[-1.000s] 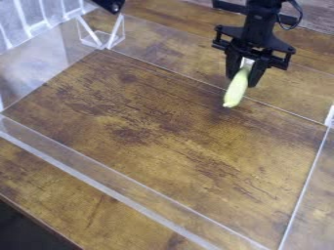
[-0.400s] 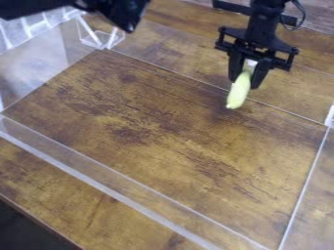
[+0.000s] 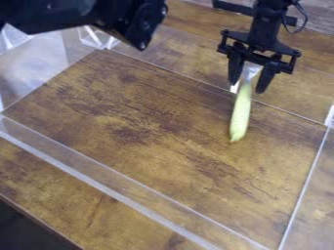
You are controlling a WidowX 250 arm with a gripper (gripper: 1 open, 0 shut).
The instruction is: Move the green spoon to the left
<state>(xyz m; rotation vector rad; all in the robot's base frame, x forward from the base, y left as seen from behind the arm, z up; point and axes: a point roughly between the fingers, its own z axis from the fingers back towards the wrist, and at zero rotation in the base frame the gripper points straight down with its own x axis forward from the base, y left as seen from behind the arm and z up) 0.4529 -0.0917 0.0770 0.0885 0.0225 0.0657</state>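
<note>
One robot arm hangs over a wooden counter (image 3: 144, 127) fenced by a low clear plastic wall (image 3: 78, 148), its black tool (image 3: 255, 76) pointing straight down with its jaws spread and nothing clasped between them. Just below the fingertips lies the green spoon (image 3: 240, 112), a pale yellow-green sliver stretched lengthwise toward the camera at the right side of the enclosure, its upper end close under the jaws; whether they touch cannot be told. A dark blurred shape (image 3: 92, 20) intrudes at the top left.

The spoon sits well to the right, so the job of carrying it left appears undone. To do the step well, the tool would likely need to drop squarely over the thick handle, straddle it across its width, close firmly before lifting, and keep clear of the plastic wall while travelling left.
</note>
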